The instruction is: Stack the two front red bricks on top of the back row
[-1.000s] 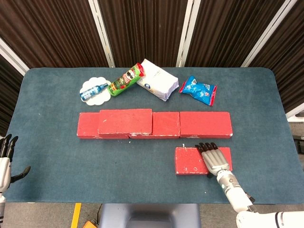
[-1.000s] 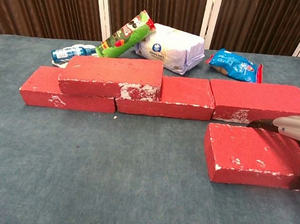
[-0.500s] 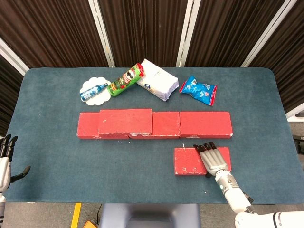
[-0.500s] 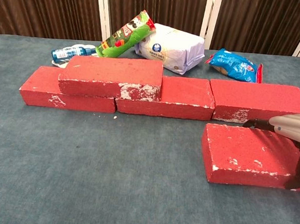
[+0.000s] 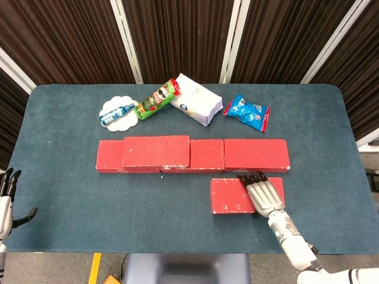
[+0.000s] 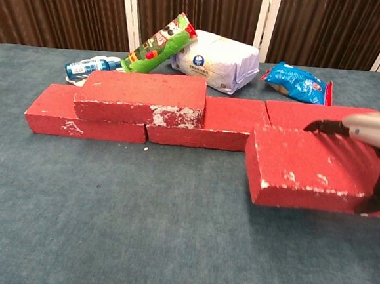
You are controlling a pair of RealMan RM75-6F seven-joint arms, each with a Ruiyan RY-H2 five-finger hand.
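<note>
A row of red bricks (image 5: 254, 155) (image 6: 208, 121) lies across the middle of the table, with one more red brick (image 5: 156, 151) (image 6: 141, 97) stacked on its left part. My right hand (image 5: 265, 196) (image 6: 369, 140) grips the front red brick (image 5: 234, 195) (image 6: 306, 169) from above at its right end. That brick hangs off the cloth, just in front of the row's right brick. My left hand (image 5: 7, 195) stays at the table's left front edge, fingers spread, holding nothing.
Behind the row lie a blue bottle on a white doily (image 5: 118, 112) (image 6: 90, 66), a green can (image 5: 157, 99) (image 6: 159, 44), a white bag (image 5: 196, 99) (image 6: 216, 60) and a blue snack packet (image 5: 249, 112) (image 6: 297, 82). Dark curtains stand beyond the table (image 5: 65, 189).
My right hand has raised the front brick off the cloth and carried it left and toward the back row. The left hand has not moved.
</note>
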